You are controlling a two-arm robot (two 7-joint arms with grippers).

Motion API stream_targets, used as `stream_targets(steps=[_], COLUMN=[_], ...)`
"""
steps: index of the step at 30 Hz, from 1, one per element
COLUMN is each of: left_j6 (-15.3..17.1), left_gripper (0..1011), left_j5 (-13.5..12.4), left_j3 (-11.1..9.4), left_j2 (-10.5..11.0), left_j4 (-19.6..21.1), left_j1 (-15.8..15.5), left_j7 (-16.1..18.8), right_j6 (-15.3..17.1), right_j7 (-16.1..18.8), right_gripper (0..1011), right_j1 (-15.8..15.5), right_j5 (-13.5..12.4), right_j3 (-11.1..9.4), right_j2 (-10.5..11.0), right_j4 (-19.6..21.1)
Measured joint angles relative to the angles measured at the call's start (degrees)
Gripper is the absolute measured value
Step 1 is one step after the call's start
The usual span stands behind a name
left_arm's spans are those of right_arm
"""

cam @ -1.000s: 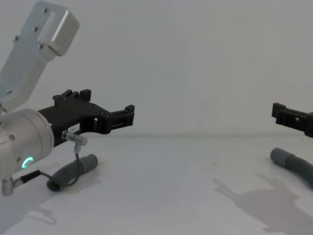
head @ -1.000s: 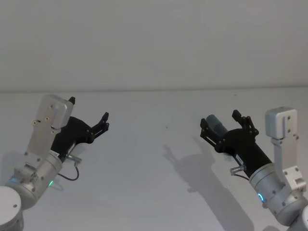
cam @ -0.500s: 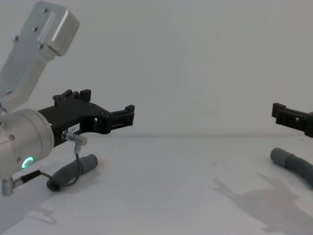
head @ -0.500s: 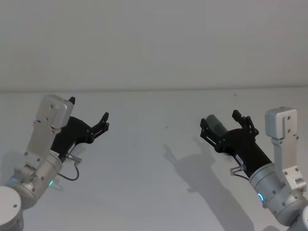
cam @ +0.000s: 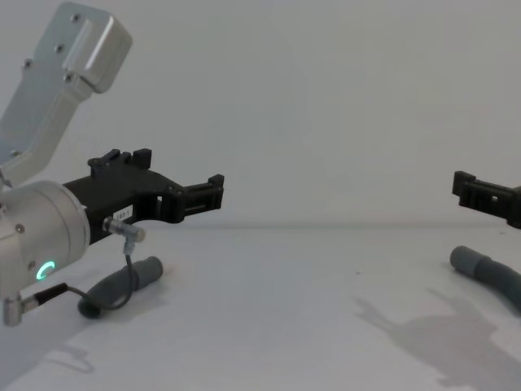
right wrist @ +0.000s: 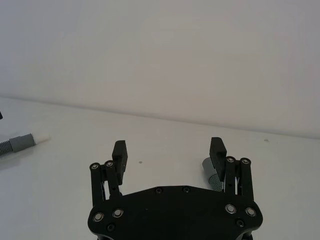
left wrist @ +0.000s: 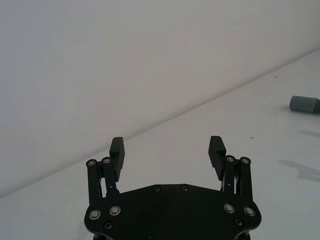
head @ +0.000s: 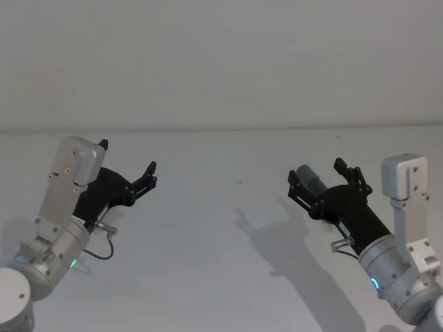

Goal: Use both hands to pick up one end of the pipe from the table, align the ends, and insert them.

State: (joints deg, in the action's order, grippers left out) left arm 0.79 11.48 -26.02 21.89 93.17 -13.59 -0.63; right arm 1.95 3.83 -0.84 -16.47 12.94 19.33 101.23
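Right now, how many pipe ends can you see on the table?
2. One cuff lies on the table at left, below the open left gripper; the other cuff lies at right, under the open right gripper. The hose between them is mostly hidden.

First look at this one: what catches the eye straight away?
The left gripper and the right gripper hang open above the white table, one at each side, both pointing forward. A grey cuff lies on the table by each: the left cuff under the left gripper, the right cuff under the right gripper, neither held.
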Motion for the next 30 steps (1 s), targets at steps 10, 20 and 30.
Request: stream_targets(steps=[10,20,30], left_j6=[0.0,0.0,0.0], left_gripper=[1002,1002,1002], left_j5=[0.0,0.0,0.0], left_j3=[0.0,0.0,0.0], left_j2=[0.0,0.0,0.0], left_j4=[0.0,0.0,0.0], left_j1=[0.0,0.0,0.0], left_j7=[0.0,0.0,0.0], right_j6=[0.0,0.0,0.0], right_j7=[0.0,0.0,0.0], right_gripper=[1002,1002,1002], right_j1=[0.0,0.0,0.0], right_j5=[0.0,0.0,0.0], right_j3=[0.0,0.0,0.0], right_j2=[0.0,0.0,0.0], right_j4=[0.0,0.0,0.0])
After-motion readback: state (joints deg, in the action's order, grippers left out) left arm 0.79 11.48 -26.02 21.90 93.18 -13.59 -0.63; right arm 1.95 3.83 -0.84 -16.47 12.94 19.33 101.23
